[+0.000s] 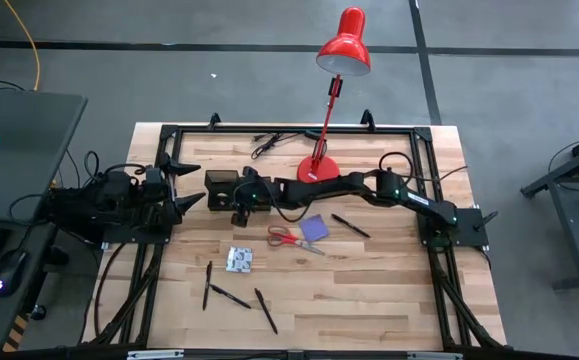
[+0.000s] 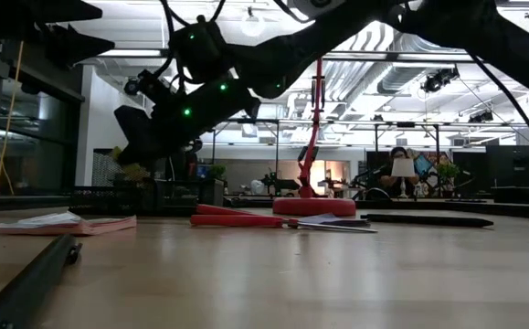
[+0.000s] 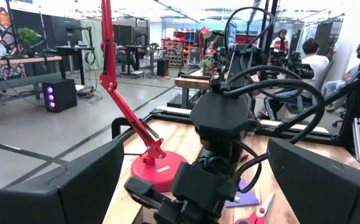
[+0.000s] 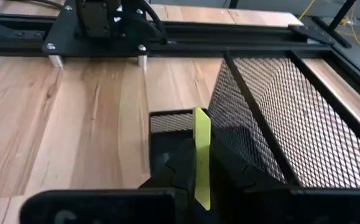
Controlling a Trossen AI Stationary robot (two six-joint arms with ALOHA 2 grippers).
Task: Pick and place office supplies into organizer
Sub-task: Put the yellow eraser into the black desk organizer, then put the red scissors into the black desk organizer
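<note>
On the wooden desk [image 1: 369,290], a thin yellow pad [image 4: 201,155] is pinched edge-up in the nearly closed right tool [image 4: 195,177] beside the organizer [image 4: 279,124], presumably for slotting in, while the left tool [image 1: 184,185] is parked wide open, empty.

Right arm stretched long across the table from the right edge toward the left side. Right gripper [image 1: 241,196] low, near the back left part, fingers pinched tight on a thin yellow piece [image 4: 201,155]. Left arm folded up at the left edge, left gripper [image 1: 191,183] wide open, waiting.
</note>
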